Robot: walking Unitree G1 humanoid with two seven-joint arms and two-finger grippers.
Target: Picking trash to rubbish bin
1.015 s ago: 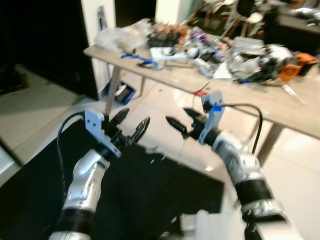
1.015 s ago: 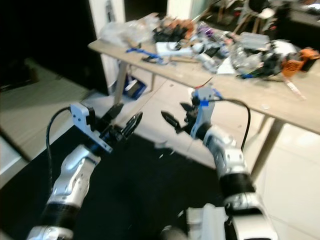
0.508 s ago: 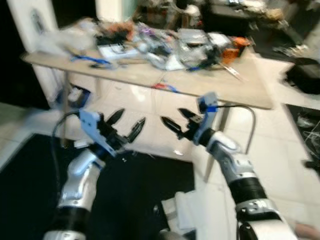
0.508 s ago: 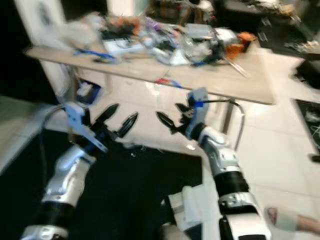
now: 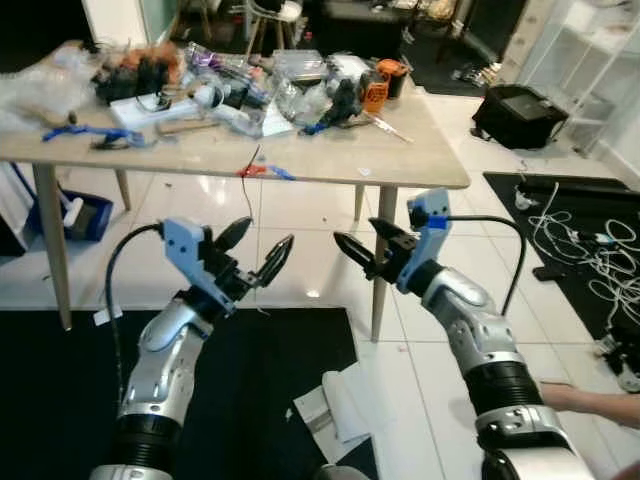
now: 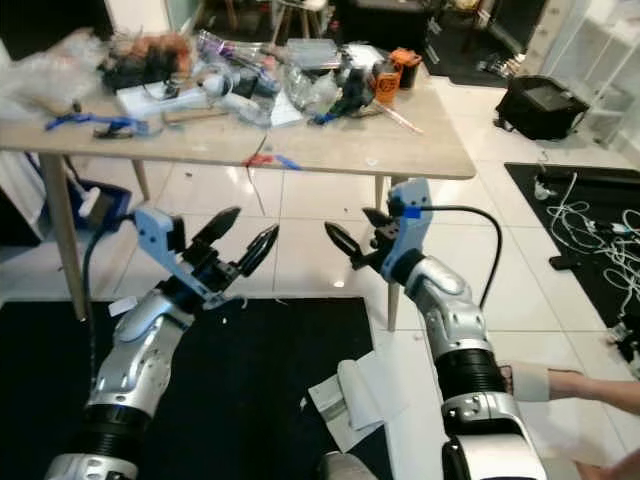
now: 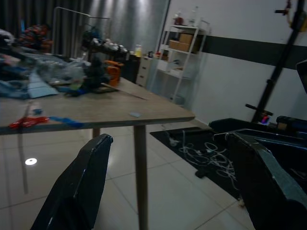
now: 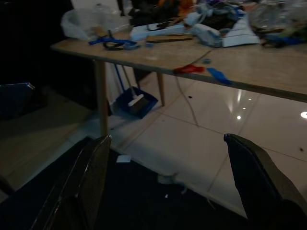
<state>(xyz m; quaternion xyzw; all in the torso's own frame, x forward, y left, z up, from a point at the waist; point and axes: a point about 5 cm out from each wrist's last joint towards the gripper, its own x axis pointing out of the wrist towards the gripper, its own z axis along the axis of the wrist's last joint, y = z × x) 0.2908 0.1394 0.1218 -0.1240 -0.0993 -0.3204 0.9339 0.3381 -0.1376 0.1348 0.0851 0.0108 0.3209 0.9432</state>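
Note:
White crumpled paper (image 5: 335, 405) lies on the floor where the black mat (image 5: 250, 390) meets the tiles, below and between my two arms. A small white scrap (image 6: 120, 305) lies on the tile near the table leg, and the right wrist view picks out another scrap (image 8: 123, 158) at the mat's edge. My left gripper (image 5: 262, 240) is raised in front of me, open and holding nothing. My right gripper (image 5: 355, 232) hangs beside it at the same height, also open. Both are well above the floor and apart from the paper.
A wooden table (image 5: 330, 160) piled with clutter stands just ahead. A blue dustpan (image 5: 80, 215) sits under its left end. A black bag (image 5: 510, 105) and white cables (image 5: 590, 230) lie at the right. A person's foot (image 6: 560, 385) rests on the floor at lower right.
The camera has swung to the right and the blur has gone; the table's right end, the bag and the cables came into view. Both arms keep the same raised, open pose.

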